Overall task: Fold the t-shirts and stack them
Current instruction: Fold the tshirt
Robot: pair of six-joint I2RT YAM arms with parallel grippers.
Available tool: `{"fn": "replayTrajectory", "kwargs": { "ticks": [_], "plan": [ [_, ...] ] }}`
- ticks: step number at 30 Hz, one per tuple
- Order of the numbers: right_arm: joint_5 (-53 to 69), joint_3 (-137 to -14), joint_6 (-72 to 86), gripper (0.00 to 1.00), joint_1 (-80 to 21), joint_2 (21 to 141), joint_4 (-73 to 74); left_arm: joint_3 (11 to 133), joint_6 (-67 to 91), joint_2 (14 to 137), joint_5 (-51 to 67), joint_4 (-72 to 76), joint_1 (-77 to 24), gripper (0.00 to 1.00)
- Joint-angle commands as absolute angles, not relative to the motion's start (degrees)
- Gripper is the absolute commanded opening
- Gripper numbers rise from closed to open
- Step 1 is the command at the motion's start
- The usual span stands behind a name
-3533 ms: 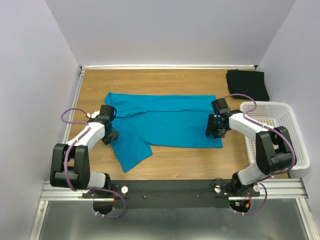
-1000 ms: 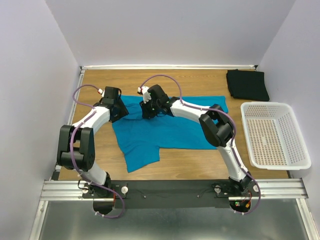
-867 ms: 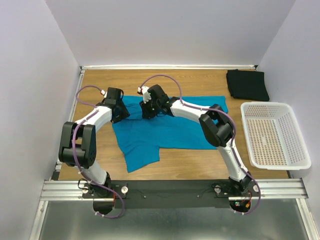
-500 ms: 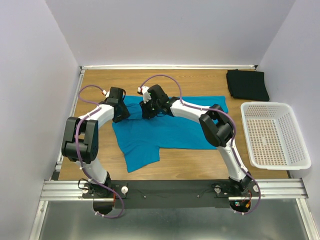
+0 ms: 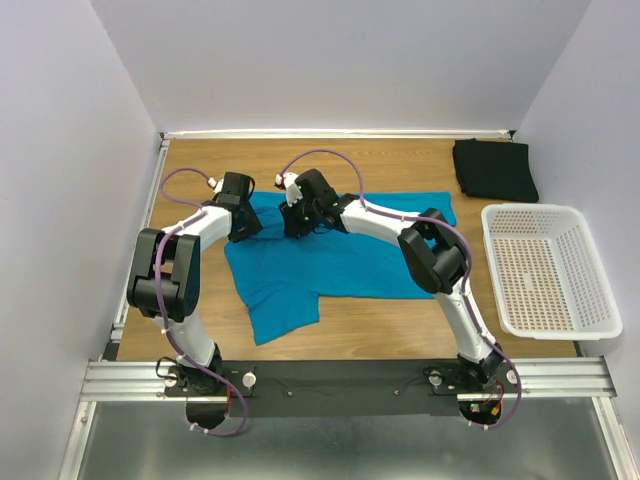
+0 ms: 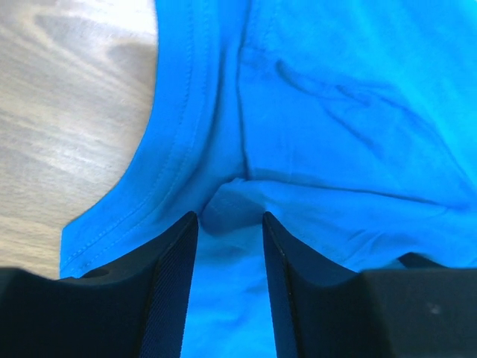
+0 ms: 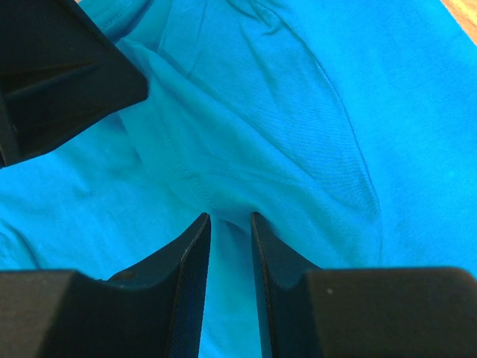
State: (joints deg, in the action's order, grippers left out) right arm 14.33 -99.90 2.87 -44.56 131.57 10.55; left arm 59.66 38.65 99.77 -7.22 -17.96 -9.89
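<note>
The teal-blue t-shirt [image 5: 345, 258] lies spread across the middle of the wooden table, one sleeve trailing toward the near edge. Both grippers press down on its far left part, close together. My left gripper [image 5: 246, 222] has a raised fold of teal cloth [image 6: 335, 112] gathered between its fingers, jaws closing on it [image 6: 229, 218]. My right gripper [image 5: 297, 222] straddles a seamed fold of the same shirt [image 7: 291, 112] with part-open jaws [image 7: 231, 218]. The black t-shirt [image 5: 494, 168] lies folded at the far right corner.
A white perforated basket [image 5: 548, 211] stands at the right edge of the table. The left gripper's black body [image 7: 59, 74] fills the upper left of the right wrist view. Bare wood [image 6: 67, 112] shows left of the shirt's hem.
Over 3.5 seconds both arms came from the shirt's outer ends to its far left part, and the shirt shifted. In the last second the left gripper slid right and its jaws narrowed on the cloth.
</note>
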Motion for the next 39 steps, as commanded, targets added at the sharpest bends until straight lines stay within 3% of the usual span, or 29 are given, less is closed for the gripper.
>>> {"fn": "replayTrajectory", "kwargs": {
  "ticks": [1,6,13,19,39],
  "plan": [
    [13.54,-99.40,2.20,0.36,-44.91,129.73,10.02,61.35,39.02,100.63,-9.67,-16.88,-10.90,0.46],
    [13.45,-99.32,2.20,0.36,-45.00,129.46,10.02,61.70,39.02,100.99,-9.84,-17.05,-11.25,0.40],
    [13.45,-98.27,1.76,0.36,-44.91,128.41,10.02,62.40,38.76,100.55,-11.07,-17.66,-11.51,0.17],
    [11.08,-96.68,-3.07,0.36,-46.67,126.39,9.93,66.97,37.18,100.90,-10.90,-19.25,-11.51,0.03],
    [2.46,-100.46,-6.85,0.36,-47.64,131.83,9.67,76.29,34.89,107.75,-9.93,-22.85,-11.51,0.04]
  ]
}}
